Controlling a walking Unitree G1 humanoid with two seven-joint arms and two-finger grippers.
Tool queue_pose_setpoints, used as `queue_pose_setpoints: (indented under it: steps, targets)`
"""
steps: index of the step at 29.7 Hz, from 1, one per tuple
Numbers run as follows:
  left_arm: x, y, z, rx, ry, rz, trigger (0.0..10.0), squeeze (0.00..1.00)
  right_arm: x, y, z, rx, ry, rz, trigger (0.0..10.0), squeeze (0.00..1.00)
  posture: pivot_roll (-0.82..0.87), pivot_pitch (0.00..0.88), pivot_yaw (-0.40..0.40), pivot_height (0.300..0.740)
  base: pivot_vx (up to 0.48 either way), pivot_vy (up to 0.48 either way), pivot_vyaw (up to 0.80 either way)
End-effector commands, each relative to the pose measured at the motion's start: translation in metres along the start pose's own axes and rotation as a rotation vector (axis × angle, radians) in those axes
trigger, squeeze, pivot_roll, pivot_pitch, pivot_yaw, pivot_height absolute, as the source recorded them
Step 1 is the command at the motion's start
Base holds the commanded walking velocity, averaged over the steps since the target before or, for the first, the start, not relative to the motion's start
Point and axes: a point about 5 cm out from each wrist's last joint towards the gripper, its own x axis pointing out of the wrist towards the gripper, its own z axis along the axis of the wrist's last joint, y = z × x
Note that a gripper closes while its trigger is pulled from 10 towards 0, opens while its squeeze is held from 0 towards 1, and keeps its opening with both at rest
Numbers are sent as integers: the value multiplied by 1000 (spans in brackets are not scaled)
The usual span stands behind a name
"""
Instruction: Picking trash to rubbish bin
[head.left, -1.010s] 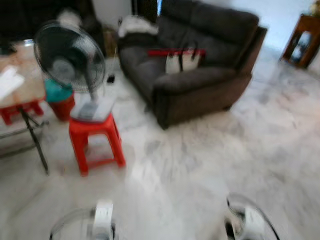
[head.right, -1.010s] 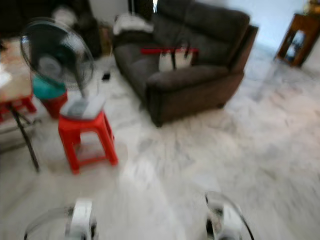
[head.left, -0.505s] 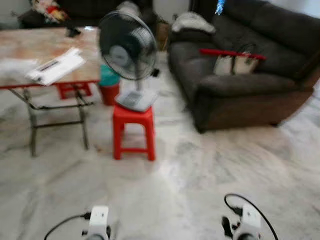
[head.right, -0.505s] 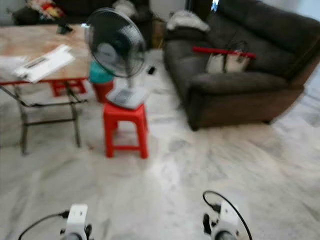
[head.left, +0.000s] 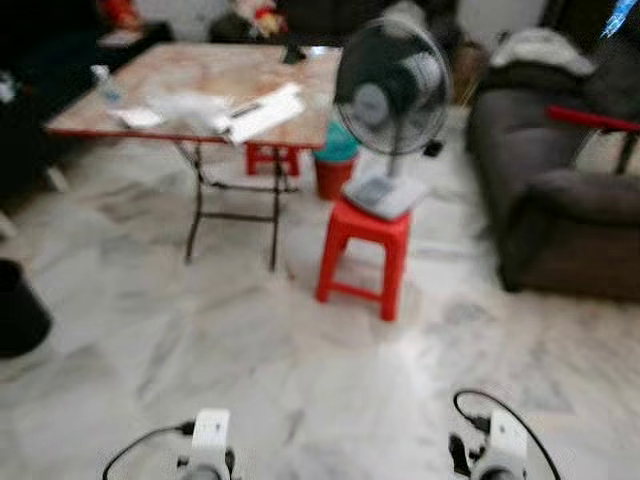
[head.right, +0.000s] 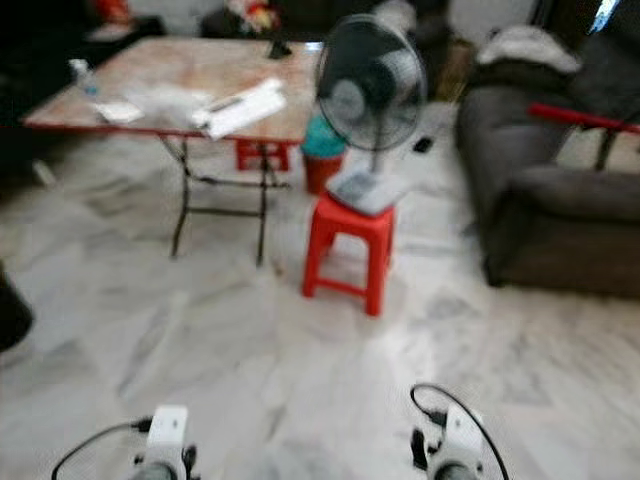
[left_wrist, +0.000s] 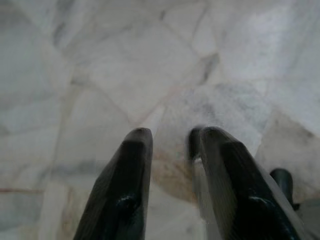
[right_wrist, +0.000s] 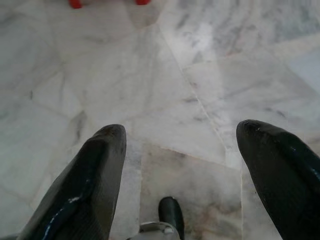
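Trash: pale, blurred papers (head.left: 250, 112) lie on the surface (head.left: 190, 80), far ahead and towards the robot's left.
Left gripper (left_wrist: 170, 145): nearer side, high over the marble floor (head.left: 300, 380), fingers narrowly parted, empty.
Right gripper (right_wrist: 180, 145): spread wide, empty.
Bin: a dark shape (head.left: 18, 310) at far left, possibly.

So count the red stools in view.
2: one stool on the floor with the fan on it, another stool under the table. The view is blurred; more may be hidden.
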Motion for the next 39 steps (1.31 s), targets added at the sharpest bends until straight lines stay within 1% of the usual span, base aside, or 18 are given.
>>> queue_pose_setpoints:
  steps: [1,5,8,12,16,24,28,31,39]
  targets:
    - [0,3,-1,12,7,5,10000,0,2,5,5,6,-18,8,10000,0,-143,0,-29,740,0,0,800]
    - [0,3,-1,21,2,-1,10000,0,1,6,3,10,-20,11,10000,0,-148,0,-26,740,0,0,723]
    - [0,3,0,30,-1,-3,10000,0,1,6,3,32,-24,4,10000,0,-148,0,-26,740,0,0,0]
    - [0,1,2,10,-15,-3,10000,0,1,5,6,68,-42,-1,10000,0,-142,0,-23,740,0,0,0]
    - [1,-1,4,-5,-12,-6,10000,0,1,5,7,66,-45,1,10000,0,-135,0,-31,740,0,0,0]
    - [1,-2,5,-10,-8,-2,10000,0,2,3,9,70,-43,-9,10000,0,-135,11,-44,740,0,340,0]
    - [1,-2,4,-15,-5,3,10000,0,2,3,10,71,-41,-4,10000,0,-135,16,-47,740,0,342,-800]
    - [1,-1,2,-18,-2,7,10000,0,2,3,11,57,-55,-3,10000,0,-135,19,-49,740,0,341,0]
    - [1,-1,2,-25,-3,13,10000,0,2,2,15,75,-72,-3,10000,0,-138,22,-51,740,0,340,0]
